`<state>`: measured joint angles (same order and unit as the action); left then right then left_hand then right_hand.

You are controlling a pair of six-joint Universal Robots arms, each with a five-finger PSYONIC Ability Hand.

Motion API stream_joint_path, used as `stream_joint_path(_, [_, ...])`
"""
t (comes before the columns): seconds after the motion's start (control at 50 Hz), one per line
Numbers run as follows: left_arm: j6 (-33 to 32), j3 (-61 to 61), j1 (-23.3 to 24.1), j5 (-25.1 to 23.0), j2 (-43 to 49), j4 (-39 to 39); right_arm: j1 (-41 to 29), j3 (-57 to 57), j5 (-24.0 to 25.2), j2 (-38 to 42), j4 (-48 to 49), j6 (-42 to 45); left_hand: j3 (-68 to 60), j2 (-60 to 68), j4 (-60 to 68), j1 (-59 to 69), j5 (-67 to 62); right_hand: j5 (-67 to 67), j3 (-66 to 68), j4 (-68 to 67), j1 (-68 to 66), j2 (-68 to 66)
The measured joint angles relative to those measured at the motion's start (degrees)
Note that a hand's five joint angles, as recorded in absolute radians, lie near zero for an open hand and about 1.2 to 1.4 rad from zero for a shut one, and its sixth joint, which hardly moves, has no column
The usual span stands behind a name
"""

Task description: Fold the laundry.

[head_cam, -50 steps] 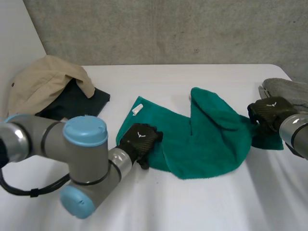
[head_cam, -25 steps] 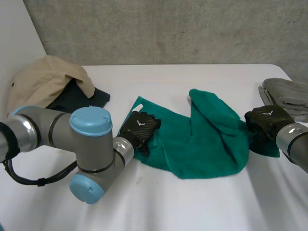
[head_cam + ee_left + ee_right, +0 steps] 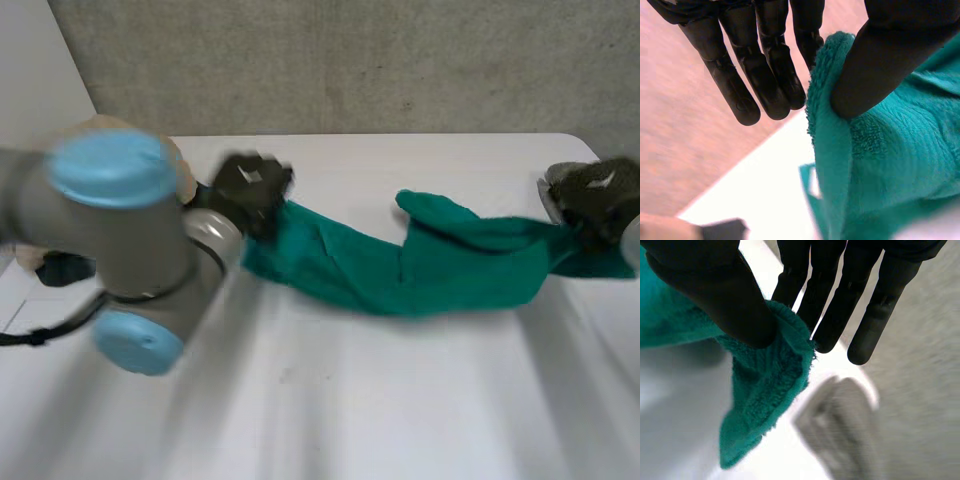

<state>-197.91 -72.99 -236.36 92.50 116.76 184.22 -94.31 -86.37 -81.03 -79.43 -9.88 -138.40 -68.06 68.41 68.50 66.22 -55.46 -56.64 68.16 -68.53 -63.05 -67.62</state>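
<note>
Head view: green towel (image 3: 420, 265) drawn out long above the white table (image 3: 350, 400), long axis side to side; one end at the left hand (image 3: 248, 185) near the far left of the table, the other at the right hand (image 3: 598, 195) by the right edge; sags in the middle, with a fold standing up right of centre; left arm (image 3: 120, 230) bulks in front at the near left, clear of the towel.

Left wrist view: thumb (image 3: 890, 55) pinching the towel's edge (image 3: 880, 165) against straight fingers (image 3: 765, 65); rest of the towel falls away below the palm.

Right wrist view: thumb (image 3: 715, 295) clamping a towel corner (image 3: 765, 390) against straight fingers (image 3: 840, 305); loose tip dangles beneath; grey cloth (image 3: 840, 425) lies on the table just beyond the fingertips, apart from the towel.
</note>
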Motion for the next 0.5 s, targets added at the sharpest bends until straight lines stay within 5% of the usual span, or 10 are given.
stream_joint_path(0.14, [-0.3,-8.5,-6.1,-0.1,-18.7,0.0,2.7,10.9,0.2,-6.9,-11.9,7.1,-0.1,0.1,0.0,0.0,0.0,-0.3,0.0,0.0,0.0,0.0])
stream_joint_path(0.26, [-0.4,-13.7,-11.7,-2.4,-26.1,-0.3,3.9,19.6,0.9,-8.1,-21.7,8.9,-0.2,0.1,0.2,0.0,0.0,-1.7,0.0,0.0,-1.2,0.0])
stream_joint_path(0.38, [-0.2,-15.3,-15.6,-6.0,-24.0,-0.5,3.9,22.7,0.9,-2.4,-26.2,12.5,-0.2,0.2,0.2,0.0,0.0,-1.7,0.0,0.0,-1.2,0.0])
stream_joint_path(0.5, [0.1,-9.1,-15.3,-7.3,-12.5,0.8,3.2,26.0,-0.2,7.9,-25.1,14.0,-0.3,0.2,0.3,0.0,0.0,-1.7,0.0,0.0,-1.2,0.0])
